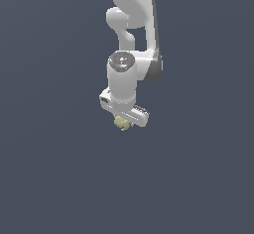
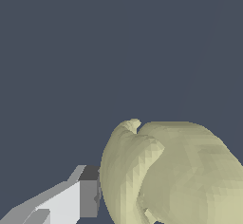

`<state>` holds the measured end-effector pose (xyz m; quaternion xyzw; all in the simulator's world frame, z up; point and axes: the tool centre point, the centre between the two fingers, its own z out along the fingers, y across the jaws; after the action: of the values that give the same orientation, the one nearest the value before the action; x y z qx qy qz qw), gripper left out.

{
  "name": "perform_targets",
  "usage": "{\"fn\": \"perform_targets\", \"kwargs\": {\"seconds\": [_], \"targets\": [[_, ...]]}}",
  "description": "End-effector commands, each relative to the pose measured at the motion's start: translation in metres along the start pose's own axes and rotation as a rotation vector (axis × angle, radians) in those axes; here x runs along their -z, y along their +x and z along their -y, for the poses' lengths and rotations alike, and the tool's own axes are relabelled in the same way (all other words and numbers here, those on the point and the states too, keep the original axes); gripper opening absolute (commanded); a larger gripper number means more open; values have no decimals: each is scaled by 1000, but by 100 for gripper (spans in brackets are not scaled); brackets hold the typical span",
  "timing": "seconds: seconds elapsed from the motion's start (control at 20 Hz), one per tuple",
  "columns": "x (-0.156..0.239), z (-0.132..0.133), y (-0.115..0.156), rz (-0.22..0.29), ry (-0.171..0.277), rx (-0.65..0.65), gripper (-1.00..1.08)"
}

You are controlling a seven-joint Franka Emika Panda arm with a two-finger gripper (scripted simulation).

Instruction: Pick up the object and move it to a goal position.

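Observation:
The object (image 1: 120, 123) is a tiny pale yellow-green lumpy thing, tucked right under the white hand in the exterior view. My gripper (image 1: 122, 125) points down and is shut on it; the fingers are mostly hidden behind the hand and the object. In the wrist view the object (image 2: 175, 175) looms large and close, with a curled stem-like tip on its upper side. One finger (image 2: 88, 197) presses against its side. The other finger is hidden behind the object.
The white arm (image 1: 134, 25) comes down from the top of the exterior view. A plain dark blue-grey surface (image 1: 54, 168) fills the rest of both views.

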<state>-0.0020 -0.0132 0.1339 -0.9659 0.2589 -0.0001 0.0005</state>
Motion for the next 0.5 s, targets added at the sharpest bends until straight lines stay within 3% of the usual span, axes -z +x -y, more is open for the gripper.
{"fn": "perform_targets", "kwargs": {"seconds": [0.0,0.45], "targets": [[23,-14,14,0,0,0,-100],[99,-57,64,0,0,0,-100]]}}
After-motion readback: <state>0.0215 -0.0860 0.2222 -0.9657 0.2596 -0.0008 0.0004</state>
